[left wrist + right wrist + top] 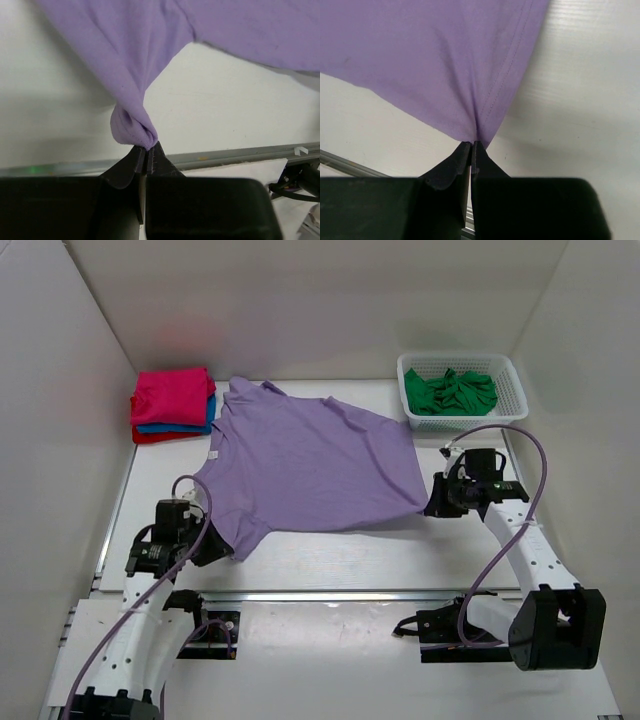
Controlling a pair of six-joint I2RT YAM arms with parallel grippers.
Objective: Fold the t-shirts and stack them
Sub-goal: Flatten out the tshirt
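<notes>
A lilac purple t-shirt (305,465) lies spread across the middle of the table, collar toward the back left. My left gripper (218,540) is shut on its near-left corner, a bunched fold of lilac cloth (132,127) pinched at the fingertips. At the near-right hem corner, my right gripper (432,502) is shut on the stitched edge (480,125). A folded stack sits at the back left: magenta pink t-shirt (172,397) on top, a blue t-shirt (180,427) under it, a red one (150,436) at the bottom. A green t-shirt (452,392) lies crumpled in the basket.
The white lattice basket (462,421) stands at the back right, just beyond my right arm. White walls close in the table on the left, back and right. A metal rail (380,595) runs along the near edge in front of the arm bases.
</notes>
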